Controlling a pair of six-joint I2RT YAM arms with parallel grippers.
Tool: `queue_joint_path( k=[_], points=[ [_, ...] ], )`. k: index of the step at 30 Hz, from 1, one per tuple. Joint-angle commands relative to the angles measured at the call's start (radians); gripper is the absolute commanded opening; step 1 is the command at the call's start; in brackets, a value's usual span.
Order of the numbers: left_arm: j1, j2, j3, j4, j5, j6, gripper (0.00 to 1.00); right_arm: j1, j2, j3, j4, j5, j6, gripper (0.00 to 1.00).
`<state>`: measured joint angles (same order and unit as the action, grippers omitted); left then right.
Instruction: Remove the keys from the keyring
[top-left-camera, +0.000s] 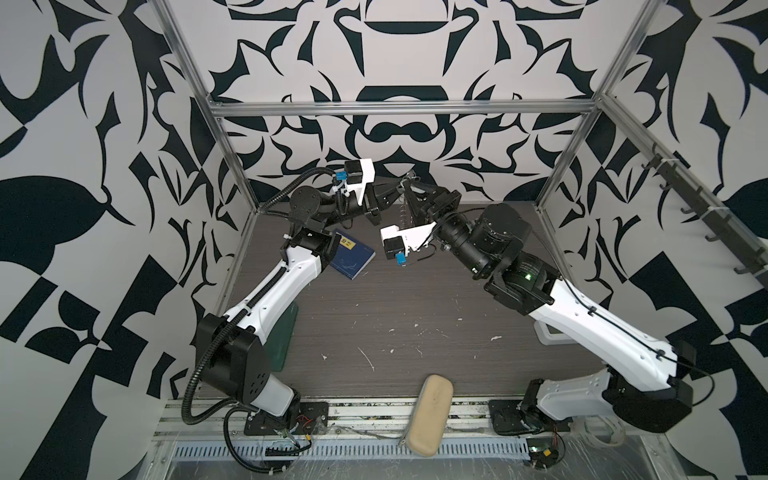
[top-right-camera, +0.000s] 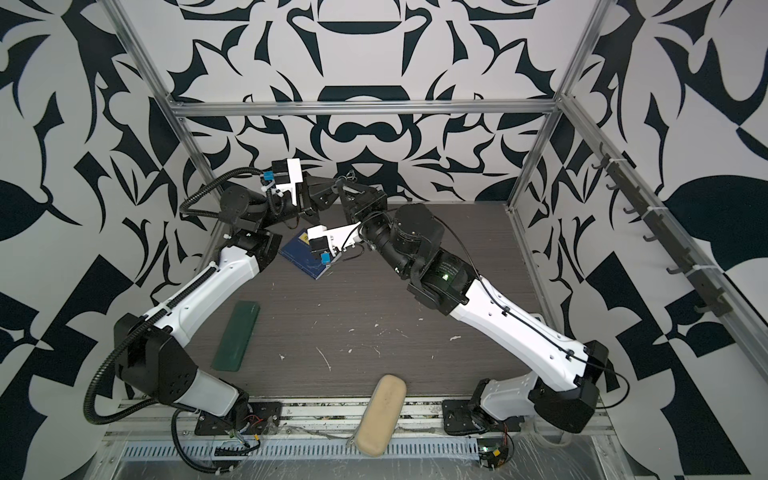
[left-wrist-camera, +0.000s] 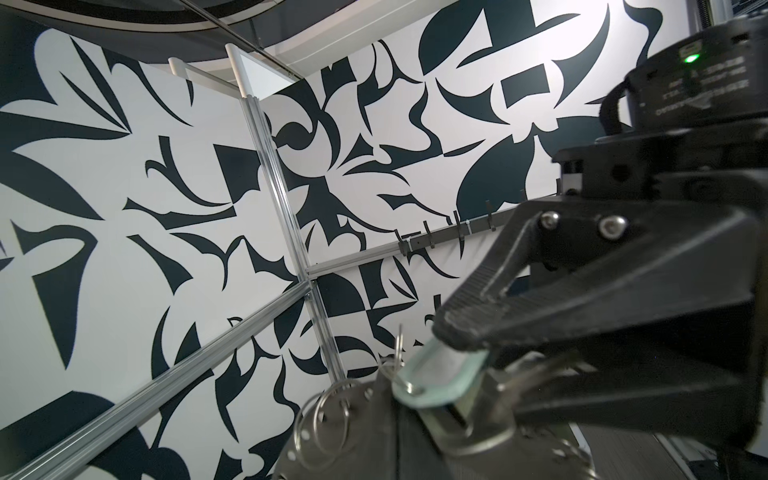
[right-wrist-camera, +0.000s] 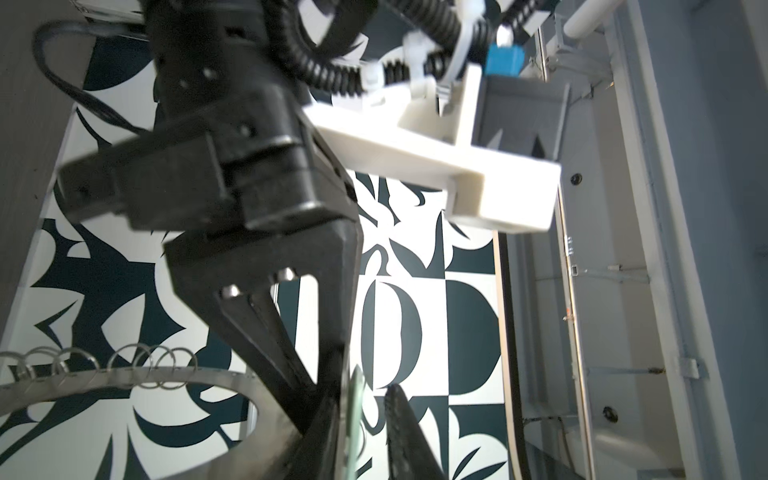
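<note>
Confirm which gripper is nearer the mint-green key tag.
Right. The right gripper straddles the tag, jaws parted; the left gripper is shut on the keyring beside it.

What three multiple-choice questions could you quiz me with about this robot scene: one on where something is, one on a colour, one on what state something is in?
1. Where is the keyring?
A. flat on the table
B. held up in the air
C. on a wall hook

2. What colour is the tag on the key?
A. red
B. black
C. pale mint green

3. How is the left gripper?
A. shut on the keyring
B. wide open, holding nothing
C. resting on the table

Answers:
1 B: the ring is gripped aloft, resting on no surface.
2 C: the left wrist view shows its mint rim.
3 A: its fingers pinch the ring's flat band.
</note>
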<state>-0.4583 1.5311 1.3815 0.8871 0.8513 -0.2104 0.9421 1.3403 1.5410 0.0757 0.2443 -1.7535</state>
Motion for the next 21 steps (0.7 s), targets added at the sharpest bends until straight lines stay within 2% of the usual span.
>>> queue_joint_path(
  k=[1,4,7,10,15,21],
  points=[
    [0.004,0.0,0.036,0.036,-0.035,-0.015,0.0,0.004,-0.016,0.005,0.085,0.001,-0.005,0.29],
    [0.007,0.012,0.042,0.062,-0.045,-0.026,0.0,0.005,-0.035,-0.013,0.097,-0.01,0.01,0.33],
    [0.01,0.032,0.058,0.095,-0.051,-0.047,0.0,0.018,-0.088,-0.042,0.032,-0.12,0.073,0.38],
    [0.013,0.055,0.081,0.124,-0.056,-0.071,0.0,0.046,-0.133,-0.059,-0.039,-0.177,0.149,0.41],
    [0.013,0.082,0.1,0.168,-0.06,-0.097,0.0,0.066,-0.212,-0.077,-0.11,-0.249,0.358,0.45],
    [0.013,0.091,0.093,0.21,-0.059,-0.119,0.0,0.064,-0.267,-0.013,-0.176,-0.235,0.576,0.45]
  ],
)
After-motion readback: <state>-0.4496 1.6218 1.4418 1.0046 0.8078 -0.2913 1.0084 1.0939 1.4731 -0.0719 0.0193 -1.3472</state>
